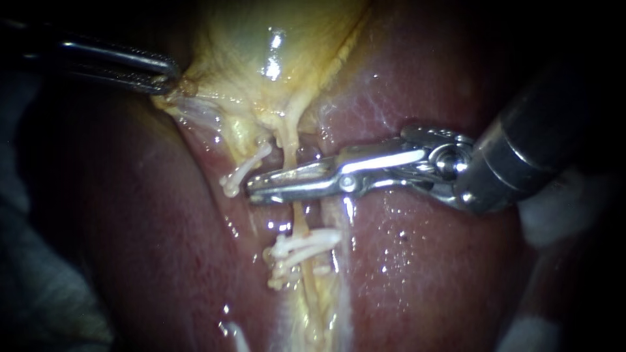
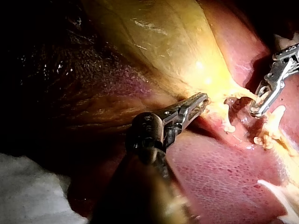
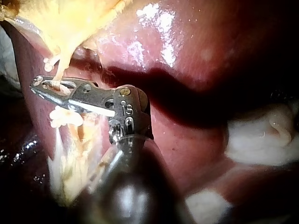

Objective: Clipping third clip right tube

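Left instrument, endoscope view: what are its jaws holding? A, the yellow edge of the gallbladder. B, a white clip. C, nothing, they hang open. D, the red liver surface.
A: the left instrument has its jaws shut on the yellow edge of the gallbladder, apart from the clips; the left wrist view shows the same grip.

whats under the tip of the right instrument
The right tube passes under the right instrument and shows on either side of its tip; the stretch at the crossing is hidden. The liver lies beneath.
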`<action>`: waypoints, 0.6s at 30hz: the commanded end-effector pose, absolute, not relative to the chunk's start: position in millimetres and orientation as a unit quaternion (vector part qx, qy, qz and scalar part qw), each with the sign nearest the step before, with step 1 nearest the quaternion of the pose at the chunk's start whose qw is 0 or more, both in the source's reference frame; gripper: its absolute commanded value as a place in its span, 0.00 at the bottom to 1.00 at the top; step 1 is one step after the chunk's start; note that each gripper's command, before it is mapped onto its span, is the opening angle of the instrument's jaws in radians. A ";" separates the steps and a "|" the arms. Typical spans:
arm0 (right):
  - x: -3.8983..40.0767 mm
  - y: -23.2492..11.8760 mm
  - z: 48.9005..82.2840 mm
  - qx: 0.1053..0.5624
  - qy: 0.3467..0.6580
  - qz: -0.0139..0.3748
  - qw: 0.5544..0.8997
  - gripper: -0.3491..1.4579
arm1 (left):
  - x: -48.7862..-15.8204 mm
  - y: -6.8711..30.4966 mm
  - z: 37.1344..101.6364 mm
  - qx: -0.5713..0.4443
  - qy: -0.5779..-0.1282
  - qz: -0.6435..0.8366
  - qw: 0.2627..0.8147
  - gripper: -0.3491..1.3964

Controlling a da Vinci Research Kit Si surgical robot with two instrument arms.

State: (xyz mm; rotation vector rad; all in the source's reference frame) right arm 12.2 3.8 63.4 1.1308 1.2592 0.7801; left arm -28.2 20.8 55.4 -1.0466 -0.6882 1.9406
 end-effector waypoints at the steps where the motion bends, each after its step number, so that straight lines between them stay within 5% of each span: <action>1: 12.3 3.6 63.5 0.491 0.539 0.340 0.594 0.00 | -28.3 20.8 55.4 -0.414 -0.272 0.769 0.404 0.00; 18: 12.3 3.1 63.9 0.501 0.529 0.354 0.586 0.00 | -28.6 20.8 55.5 -0.414 -0.273 0.768 0.404 0.00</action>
